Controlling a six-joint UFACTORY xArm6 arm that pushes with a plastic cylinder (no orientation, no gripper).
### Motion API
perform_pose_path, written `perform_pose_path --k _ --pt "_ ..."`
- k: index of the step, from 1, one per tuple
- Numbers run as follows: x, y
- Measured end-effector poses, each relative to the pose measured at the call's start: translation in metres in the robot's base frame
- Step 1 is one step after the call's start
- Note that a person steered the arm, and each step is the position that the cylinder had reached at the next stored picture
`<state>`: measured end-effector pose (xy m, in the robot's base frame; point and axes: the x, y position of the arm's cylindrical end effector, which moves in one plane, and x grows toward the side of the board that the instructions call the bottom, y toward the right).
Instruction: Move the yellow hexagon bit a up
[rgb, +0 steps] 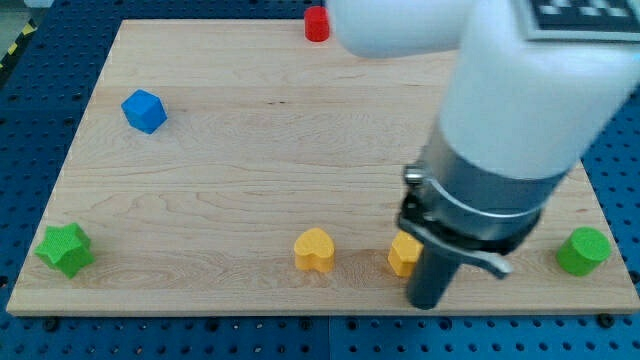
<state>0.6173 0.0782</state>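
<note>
My tip (428, 303) is sitting low on the wooden board (300, 140), touching the yellow hexagon block (403, 254) from its lower right. A yellow heart-shaped block (314, 250) is lying near the hexagon's left, and a green round block (583, 250) well to its right.

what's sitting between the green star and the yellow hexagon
In the camera view, the yellow heart sits between the green star and the yellow hexagon; otherwise bare board.

The arm (520, 80) is a fat, glossy white cylinder with a black-and-white marker patch at its 12 o'clock edge. Below come a grey collar, a black clamp with a silver lever, and a dark rod (432, 280).
</note>
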Motion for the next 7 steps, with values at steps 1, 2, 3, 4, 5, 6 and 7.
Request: perform_pose_path --k 1,2,3,4,5,6,7 --pt "-0.003 -0.008" --pt "-0.004 -0.002" --pt "-0.015 -0.001" --pt "-0.038 -0.001" --pt "-0.063 0.000" --pt "-0.095 0.013" --pt "-0.129 0.031"
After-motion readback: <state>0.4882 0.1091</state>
